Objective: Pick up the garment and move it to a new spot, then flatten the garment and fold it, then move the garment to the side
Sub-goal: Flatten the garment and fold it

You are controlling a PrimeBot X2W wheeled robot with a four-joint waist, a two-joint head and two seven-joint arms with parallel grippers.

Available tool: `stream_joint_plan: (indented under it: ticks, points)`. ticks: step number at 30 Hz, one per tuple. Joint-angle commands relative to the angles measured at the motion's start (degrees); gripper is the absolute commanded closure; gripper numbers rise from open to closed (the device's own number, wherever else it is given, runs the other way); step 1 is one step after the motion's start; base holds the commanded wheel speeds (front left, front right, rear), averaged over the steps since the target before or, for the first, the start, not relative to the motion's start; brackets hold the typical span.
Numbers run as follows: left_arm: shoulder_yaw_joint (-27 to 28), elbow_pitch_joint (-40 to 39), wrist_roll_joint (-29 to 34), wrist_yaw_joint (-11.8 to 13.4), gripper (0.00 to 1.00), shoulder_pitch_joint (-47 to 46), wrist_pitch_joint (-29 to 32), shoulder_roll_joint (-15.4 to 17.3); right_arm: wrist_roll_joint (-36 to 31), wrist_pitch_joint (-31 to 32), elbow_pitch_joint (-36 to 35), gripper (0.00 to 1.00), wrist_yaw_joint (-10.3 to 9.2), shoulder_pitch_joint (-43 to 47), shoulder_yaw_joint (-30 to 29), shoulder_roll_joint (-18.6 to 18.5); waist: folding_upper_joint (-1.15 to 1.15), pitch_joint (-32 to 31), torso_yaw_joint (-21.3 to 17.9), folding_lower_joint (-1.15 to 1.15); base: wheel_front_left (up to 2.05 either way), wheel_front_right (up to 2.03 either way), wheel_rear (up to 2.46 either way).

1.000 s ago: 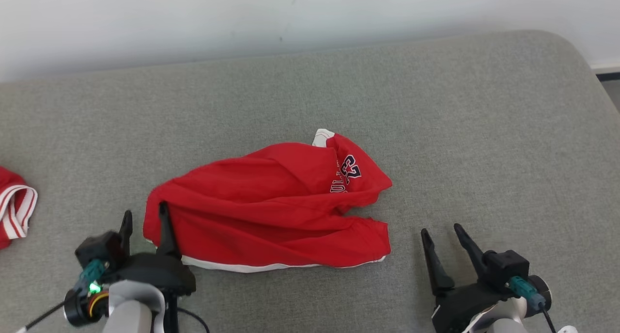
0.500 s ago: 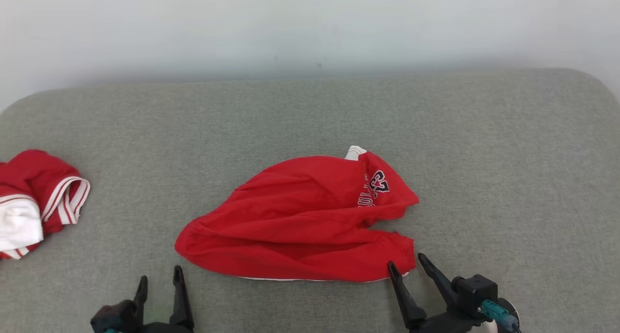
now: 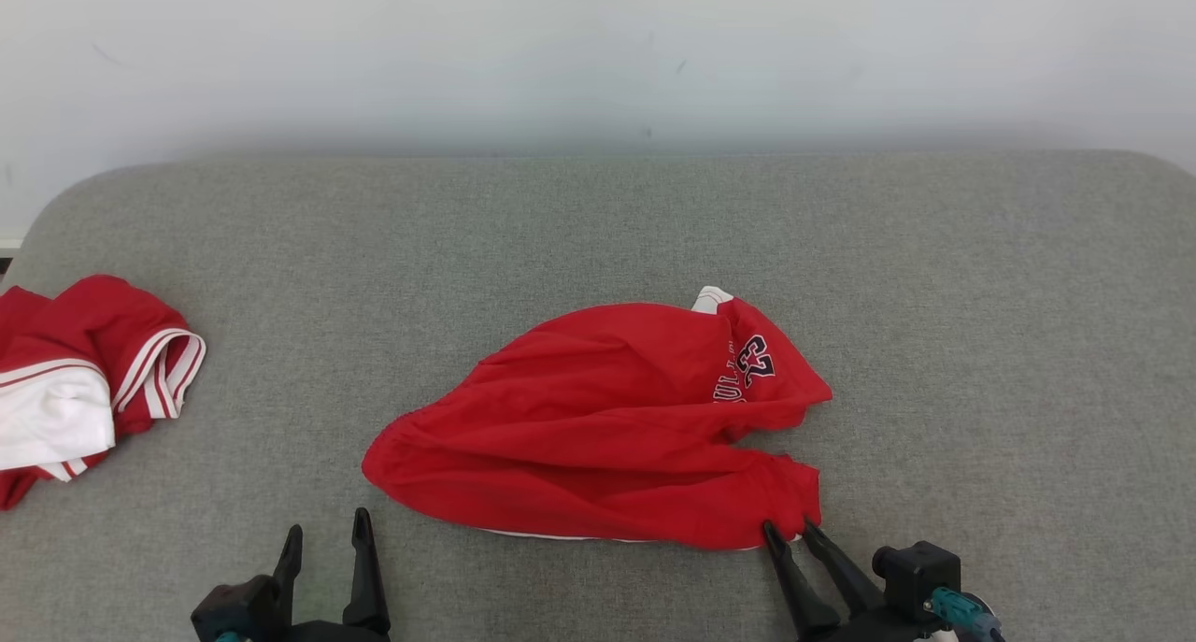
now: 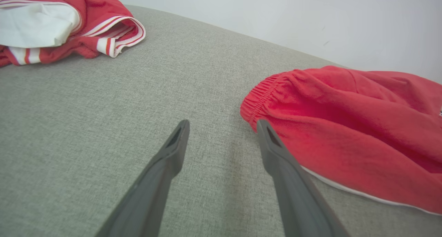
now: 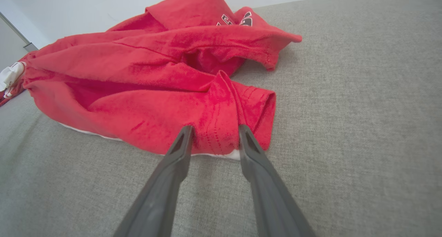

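The table [image 3: 598, 231], covered in grey woven fabric with rounded corners, runs up to a pale wall [image 3: 598, 53] at 12 o'clock in the head view.

The red garment [image 3: 607, 427] lies crumpled on the table a little toward 4 o'clock of the middle. Its long side runs from 9 to 3 o'clock. Its gathered elastic waistband [image 4: 262, 95] is at the 9 o'clock end, and two loose hems are at the 3 o'clock end.

A second heap of red and white clothing [image 3: 84, 380] sits at the table's 9 o'clock edge, well apart from the garment.

The right pincer [image 3: 789, 527] comes in from 5 o'clock. Its two dark fingers stand at a narrow gap with their tips against the garment's 5 o'clock corner. In the right wrist view a fold of the hem [image 5: 224, 126] lies between the tips. They do not pinch the cloth yet.

The left pincer [image 3: 327, 522] sits at 7 o'clock with its fingers spread wide and nothing between them. It is near the waistband end, over bare table.

Dark lettering [image 3: 747, 366] shows near the garment's 2 o'clock corner. A small white trim piece [image 3: 712, 298] peeks out at its 1 o'clock edge.
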Motion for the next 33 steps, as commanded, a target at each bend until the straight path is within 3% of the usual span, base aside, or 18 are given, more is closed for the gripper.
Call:
stream_joint_plan:
  ticks: [1, 2, 4, 10, 18, 24, 33]
  points:
    - [-0.17, -0.37, -0.48, 0.35, 0.00, 0.90, -0.20, -0.02, 0.72, -0.03, 0.01, 0.67, -0.13, -0.14, 0.20, -0.04, 0.00, 0.22, -0.04, 0.01, 0.00, 0.00, 0.00]
    - [-0.27, -0.46, -0.53, 0.39, 0.00, 0.86, -0.20, -0.02, 0.82, -0.03, -0.12, 0.82, -0.13, -0.30, 0.23, -0.13, 0.00, 0.33, -0.05, 0.01, 0.00, 0.00, 0.00]
    - [-0.45, -0.43, -0.61, 0.33, 0.00, 0.86, -0.20, -0.02, 0.99, -0.03, -0.18, 1.00, -0.13, -0.52, 0.24, -0.34, 0.00, 0.55, -0.01, 0.01, 0.00, 0.00, 0.00]
    - [-0.65, -0.63, -0.65, 0.45, 0.00, 0.62, -0.20, -0.02, 2.05, -0.04, -1.75, 1.00, -0.13, -1.63, -0.85, -0.60, 0.00, 0.92, 0.22, 0.01, 0.00, 0.00, 0.00]
    - [-1.32, -1.07, -0.24, -0.06, 0.00, 0.52, -0.20, -0.03, 6.28, -0.03, -6.23, 1.00, -0.13, -5.73, -7.95, 0.46, 0.00, 1.96, 0.45, 0.01, 0.00, 0.00, 0.00]
    - [-4.21, -1.10, -0.82, 0.07, 0.00, -1.86, -0.20, -0.01, 3.23, -0.03, 0.72, 1.00, -0.13, -13.44, -12.29, 0.50, 0.00, 3.94, 2.94, 0.01, 0.00, 0.00, 0.00]
    - [-9.33, -2.27, -1.67, 0.09, 0.00, -4.36, -0.19, -0.04, -5.51, -0.03, 16.62, 1.00, -0.13, -23.13, -20.36, -0.64, 0.00, 8.25, 8.20, 0.01, 0.00, 0.00, 0.00]
